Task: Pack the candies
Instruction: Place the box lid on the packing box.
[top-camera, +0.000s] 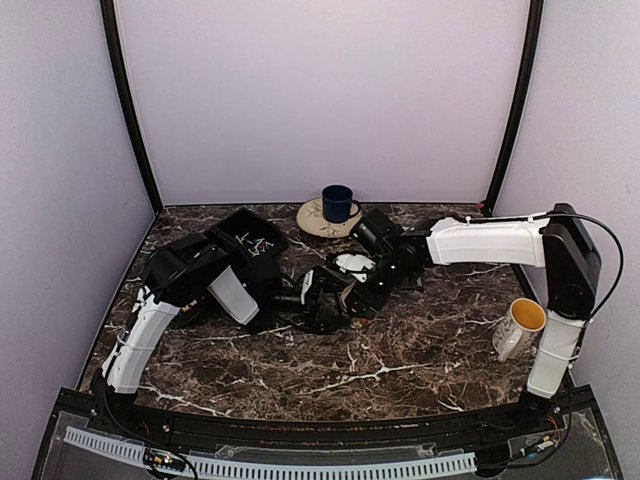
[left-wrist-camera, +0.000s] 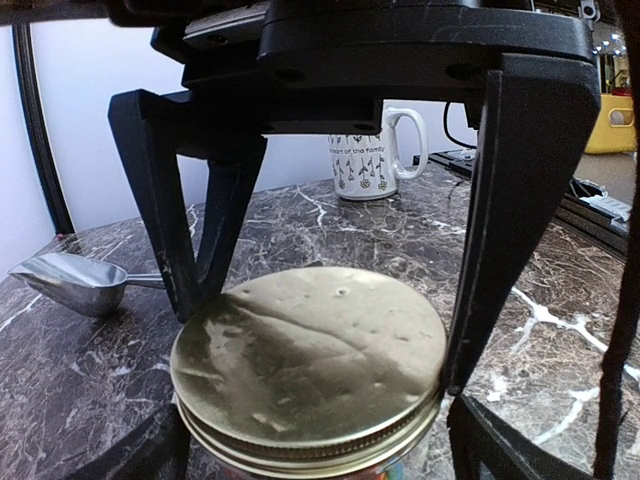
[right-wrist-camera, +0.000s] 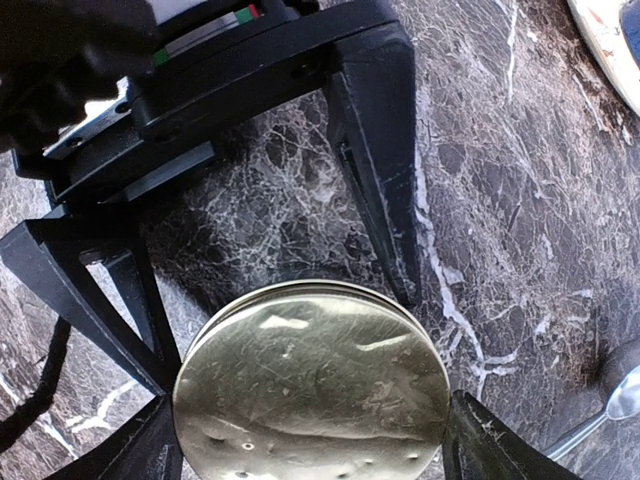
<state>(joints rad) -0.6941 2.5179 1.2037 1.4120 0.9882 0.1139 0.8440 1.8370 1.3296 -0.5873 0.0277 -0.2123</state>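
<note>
Left gripper (left-wrist-camera: 320, 345) and right gripper (right-wrist-camera: 288, 342), reaching from opposite sides, both straddle the gold lid (left-wrist-camera: 300, 375), jaws spread wide, grip not discernible; candies (left-wrist-camera: 388, 469) show just beneath its rim, equally near either arm.

A dark marble table (top-camera: 400, 370) carries a blue cup (top-camera: 337, 203) on a pale plate (top-camera: 312, 218) at its far edge, with a black tray (top-camera: 240, 218) toward the left. A white mug (top-camera: 520, 327), yellow inside, stands near the right edge. A metal scoop (left-wrist-camera: 75, 282) lies on the marble, and a dented gold lid (left-wrist-camera: 310, 355) shows mid-table.
</note>
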